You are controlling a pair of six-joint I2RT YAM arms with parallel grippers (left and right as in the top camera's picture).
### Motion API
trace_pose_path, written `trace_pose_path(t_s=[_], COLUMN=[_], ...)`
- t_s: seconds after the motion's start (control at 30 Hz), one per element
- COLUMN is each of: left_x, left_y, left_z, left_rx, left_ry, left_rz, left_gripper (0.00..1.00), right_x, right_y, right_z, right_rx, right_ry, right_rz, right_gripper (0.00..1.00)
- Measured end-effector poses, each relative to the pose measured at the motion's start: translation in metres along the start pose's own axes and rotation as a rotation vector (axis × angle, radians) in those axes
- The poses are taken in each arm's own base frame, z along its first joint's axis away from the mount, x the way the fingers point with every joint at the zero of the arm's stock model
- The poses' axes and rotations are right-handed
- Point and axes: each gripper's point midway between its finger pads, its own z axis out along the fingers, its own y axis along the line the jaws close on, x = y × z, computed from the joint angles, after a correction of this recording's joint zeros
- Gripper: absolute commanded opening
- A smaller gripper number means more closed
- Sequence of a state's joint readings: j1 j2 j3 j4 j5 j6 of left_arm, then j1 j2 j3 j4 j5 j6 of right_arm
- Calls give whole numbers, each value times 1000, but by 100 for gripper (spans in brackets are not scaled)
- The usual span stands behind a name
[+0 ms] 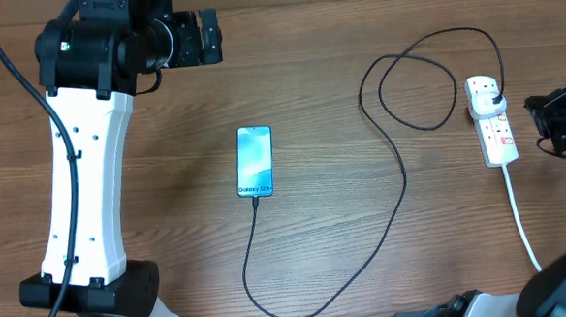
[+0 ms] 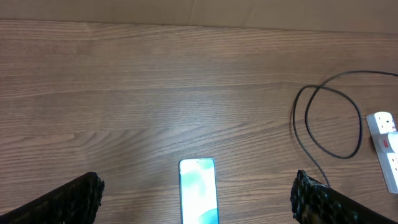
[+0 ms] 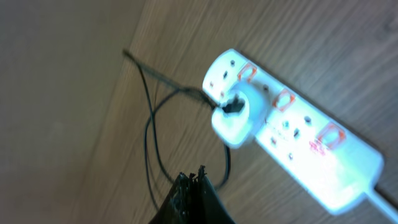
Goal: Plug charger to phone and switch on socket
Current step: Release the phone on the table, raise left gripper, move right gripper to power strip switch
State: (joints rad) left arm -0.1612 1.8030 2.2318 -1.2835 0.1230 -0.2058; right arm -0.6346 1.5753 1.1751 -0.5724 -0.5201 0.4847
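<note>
Overhead: phone (image 1: 255, 161) flat at mid-table, screen lit. Black cable (image 1: 404, 186) sits in its near end and loops to the plug (image 1: 493, 95) on the power strip (image 1: 492, 120). Left gripper (image 1: 209, 38) is well apart; right gripper (image 1: 552, 115) is beside the strip.
Left wrist: fingers (image 2: 74, 199) spread wide, empty.
Right wrist: tips together, holding nothing; reddish switches (image 3: 283, 99).
Surface: wood-grain table (image 1: 338, 97).

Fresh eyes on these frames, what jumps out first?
The lit phone in the middle of the table, screen glowing blue-teal. Then the black charger cable, sweeping from the phone's near end in a wide curve and a loop to the white power strip at the right edge, where its plug sits in the middle outlet.
</note>
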Motion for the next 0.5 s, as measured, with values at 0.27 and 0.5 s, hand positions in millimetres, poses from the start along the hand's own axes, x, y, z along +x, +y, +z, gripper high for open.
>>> trace_pose_path(t_s=[0.27,0.5], left_x=[0,0], left_y=[0,0], left_z=[0,0], left_rx=[0,0], left_ry=[0,0], left_rz=[0,0], left_gripper=[100,100], right_x=[-13,-12], right_y=[-25,-56], right_z=[40,64], right_rx=[-22,-43], right_ry=[19,79], right_rz=[92,186], right_gripper=[4,4])
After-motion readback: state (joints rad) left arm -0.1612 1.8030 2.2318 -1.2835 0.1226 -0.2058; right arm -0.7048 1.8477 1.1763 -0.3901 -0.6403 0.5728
